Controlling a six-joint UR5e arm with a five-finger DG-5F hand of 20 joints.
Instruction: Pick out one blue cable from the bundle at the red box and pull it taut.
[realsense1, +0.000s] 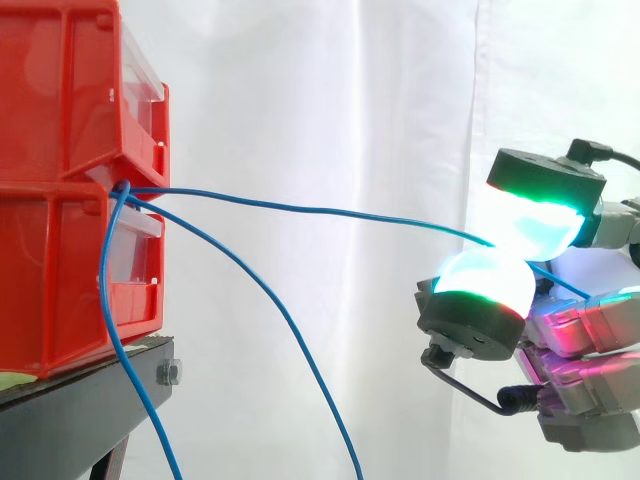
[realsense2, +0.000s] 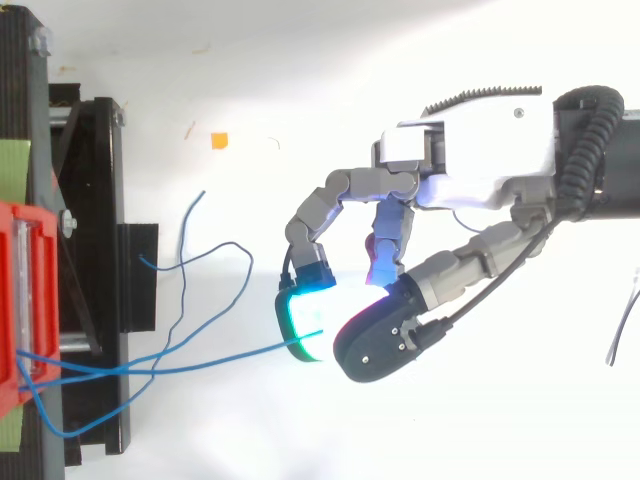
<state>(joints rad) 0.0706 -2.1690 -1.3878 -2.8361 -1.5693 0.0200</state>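
Note:
Two stacked red bins (realsense1: 60, 190) stand at the left on a black stand (realsense1: 70, 410). A bundle of thin blue cables comes out between them at the bins' front. One blue cable (realsense1: 330, 211) runs nearly level from the bins to my hand (realsense2: 470, 170), with a slight sag. My hand is shut on that cable: a green-glowing fingertip (realsense1: 540, 205) and the thumb pad (realsense1: 478, 295) pinch it between them. The cable's free end pokes out behind the pinch. In the top view the same cable (realsense2: 215, 359) leads from the bins (realsense2: 25, 300) to the fingertips.
Two other blue cables (realsense1: 300, 370) hang loose from the bundle and droop down past the stand. Their ends curl over the white floor (realsense2: 190, 240) in the top view. A white curtain (realsense1: 320, 100) hangs behind. A small orange scrap (realsense2: 218, 139) lies on the floor.

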